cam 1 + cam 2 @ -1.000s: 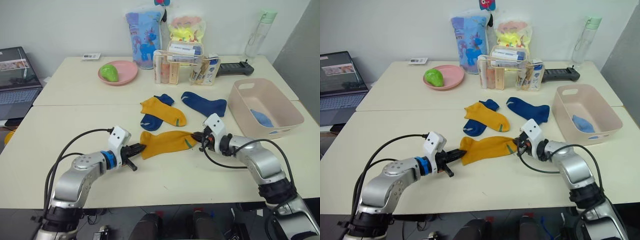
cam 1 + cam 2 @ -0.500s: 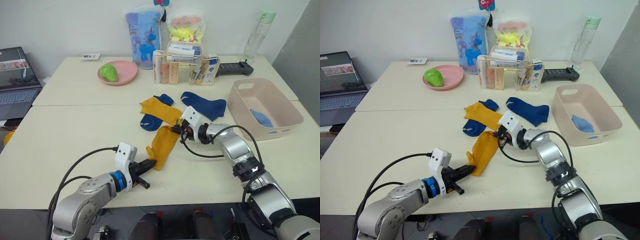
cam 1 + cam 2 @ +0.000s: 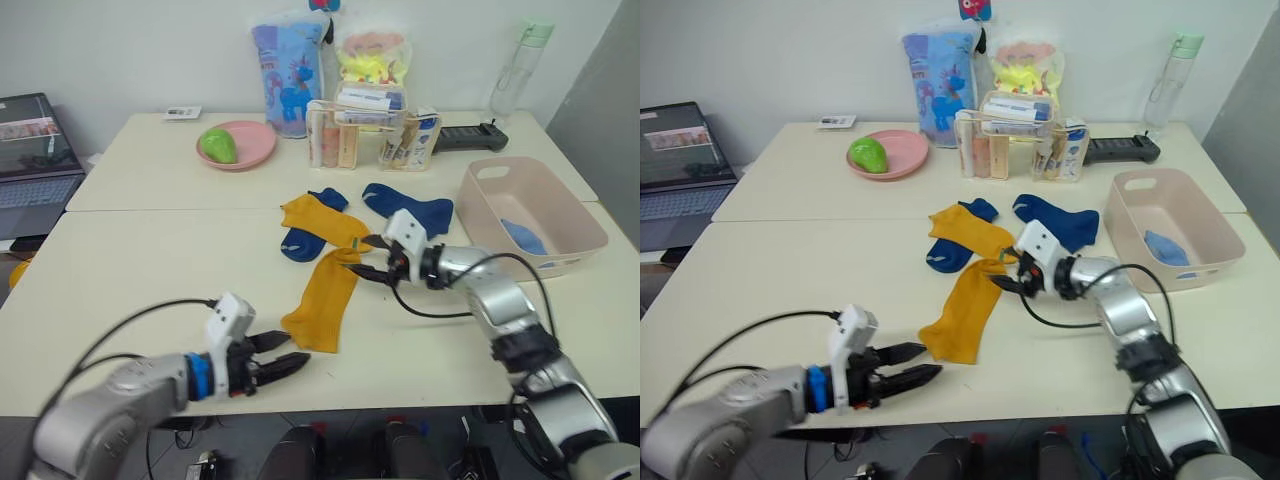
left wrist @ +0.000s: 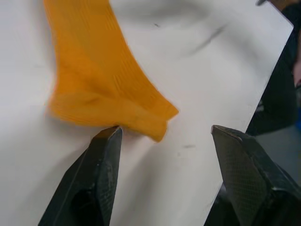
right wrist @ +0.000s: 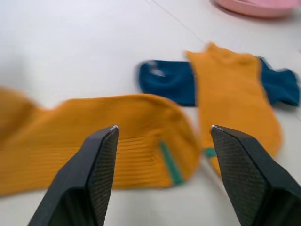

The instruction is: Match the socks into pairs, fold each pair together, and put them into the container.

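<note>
a mustard yellow sock (image 3: 322,300) lies flat on the table (image 3: 150,260), left of the pink container (image 3: 530,215). left gripper (image 3: 285,352) and right gripper (image 3: 366,256) sit at its ends, jaws apart, empty.

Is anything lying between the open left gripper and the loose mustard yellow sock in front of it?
Nothing visible: the left gripper sits at the cuff end of the mustard yellow knit sock, bare table between them.
</note>
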